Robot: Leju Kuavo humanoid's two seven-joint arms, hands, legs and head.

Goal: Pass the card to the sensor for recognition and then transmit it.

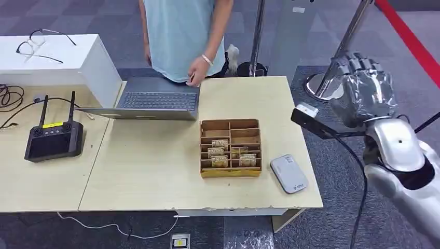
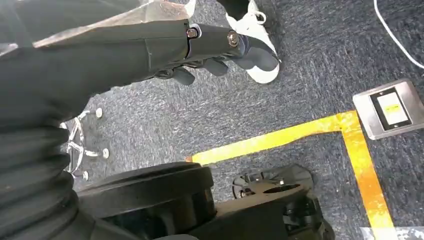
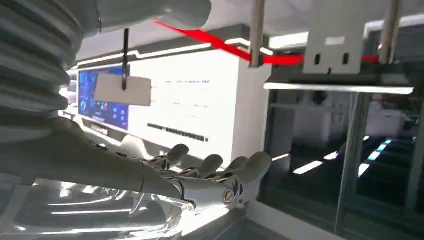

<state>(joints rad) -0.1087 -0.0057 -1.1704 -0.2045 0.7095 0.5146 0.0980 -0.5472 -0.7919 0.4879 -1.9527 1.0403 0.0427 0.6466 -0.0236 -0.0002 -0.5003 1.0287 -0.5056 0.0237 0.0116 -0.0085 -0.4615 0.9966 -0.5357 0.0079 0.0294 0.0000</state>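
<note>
A cardboard organizer [image 1: 231, 174] stands on the right part of the wooden table [image 1: 150, 171], with several cards [image 1: 228, 153] upright in its near compartments. A white sensor pad [image 1: 289, 174] lies flat just right of it, near the table's front right corner. My right hand [image 1: 366, 88] is raised beyond the table's right edge, above and right of the sensor, its back toward me. In the right wrist view the right hand [image 3: 200, 180] has its fingers stretched out and apart, holding nothing. My left hand [image 2: 200, 45] hangs over the carpet, holding nothing.
A person [image 1: 181, 36] stands at the far edge with one hand [image 1: 197, 72] on an open laptop [image 1: 155, 98]. A black controller [image 1: 53, 139] lies at the left. A white box [image 1: 52, 57] with glasses sits at the back left. Metal posts [image 1: 332, 78] stand right of the table.
</note>
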